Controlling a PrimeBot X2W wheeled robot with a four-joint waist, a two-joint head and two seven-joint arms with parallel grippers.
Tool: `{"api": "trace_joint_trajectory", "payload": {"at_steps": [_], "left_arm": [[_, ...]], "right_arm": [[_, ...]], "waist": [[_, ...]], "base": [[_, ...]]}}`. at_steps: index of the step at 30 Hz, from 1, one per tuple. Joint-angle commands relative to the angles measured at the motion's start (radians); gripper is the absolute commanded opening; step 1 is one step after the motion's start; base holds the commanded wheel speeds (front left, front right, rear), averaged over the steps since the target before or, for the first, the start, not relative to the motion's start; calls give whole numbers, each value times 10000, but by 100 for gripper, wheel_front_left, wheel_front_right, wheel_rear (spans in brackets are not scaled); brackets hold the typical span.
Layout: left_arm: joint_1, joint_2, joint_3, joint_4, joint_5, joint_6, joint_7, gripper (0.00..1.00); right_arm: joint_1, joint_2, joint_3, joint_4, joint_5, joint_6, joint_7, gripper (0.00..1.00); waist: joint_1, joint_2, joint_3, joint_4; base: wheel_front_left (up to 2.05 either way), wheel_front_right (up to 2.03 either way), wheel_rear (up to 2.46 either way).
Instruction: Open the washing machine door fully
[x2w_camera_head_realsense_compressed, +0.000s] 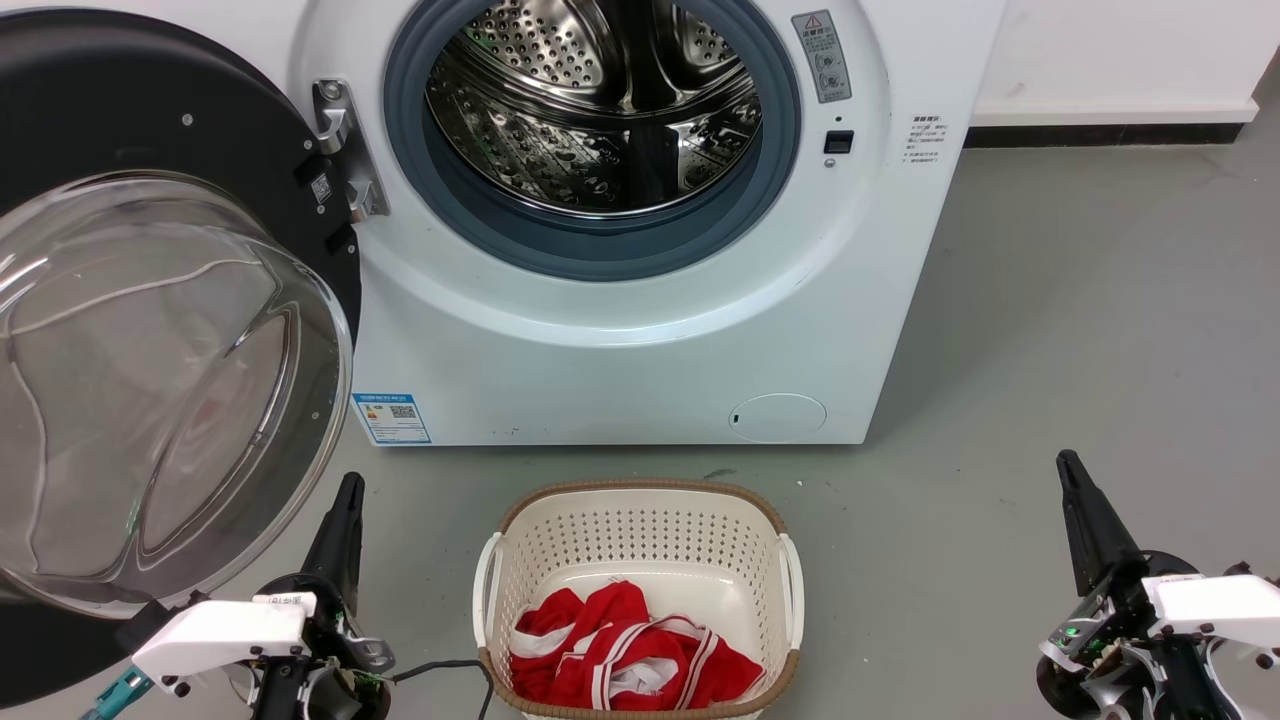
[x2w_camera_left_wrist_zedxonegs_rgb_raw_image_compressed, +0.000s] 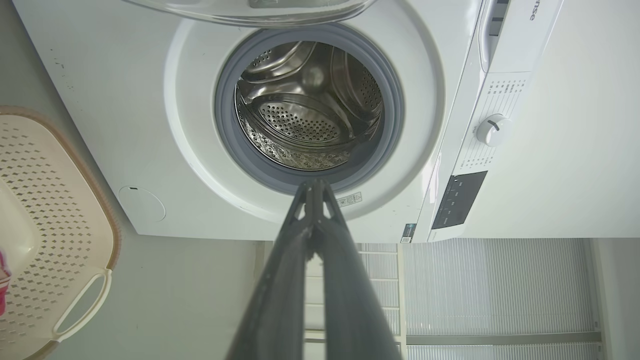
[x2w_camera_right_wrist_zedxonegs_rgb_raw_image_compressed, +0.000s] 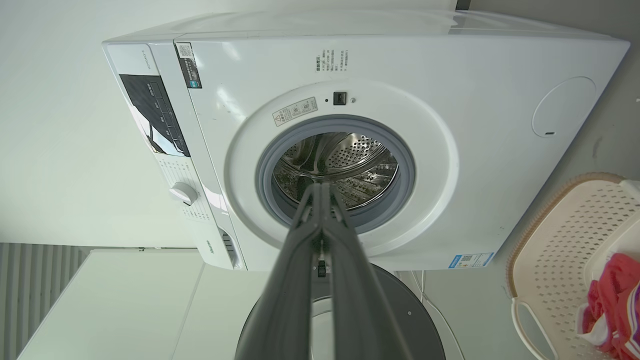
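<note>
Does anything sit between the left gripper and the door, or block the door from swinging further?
Nothing visible does. The left gripper, shut, points up close beside the lower edge of the washing machine door. The laundry basket stands off to its right, clear of both. What lies behind the door is hidden.

The left gripper (x2w_camera_head_realsense_compressed: 349, 492) and right gripper (x2w_camera_head_realsense_compressed: 1069, 470) are made with long dark tapered fingers (x2w_camera_head_realsense_compressed: 335, 545), white housings (x2w_camera_head_realsense_compressed: 220, 632) and dark screws (x2w_camera_head_realsense_compressed: 176, 689).

Cream perforated basket (x2w_camera_head_realsense_compressed: 640, 540) on grey floor (x2w_camera_head_realsense_compressed: 1050, 330), red-and-white cloth (x2w_camera_head_realsense_compressed: 620, 655) inside — perhaps a jersey, white wall (x2w_camera_head_realsense_compressed: 1120, 50)
</note>
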Motion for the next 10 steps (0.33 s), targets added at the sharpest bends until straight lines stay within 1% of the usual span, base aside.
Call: {"api": "trace_joint_trajectory", "payload": {"at_steps": [1,10], "left_arm": [[-77,-17,35,5,-12,-40,34,0],[-75,-17,32,5,-13,-40,33,0]], "right_arm": [[-128,41,-13,22,18,0,6,0],[-133,62,-49,23,-28,0,46,0]], "waist": [[0,0,-1,0],[0,0,-1,0]], "base": [[0,0,0],[0,0,0]]}}
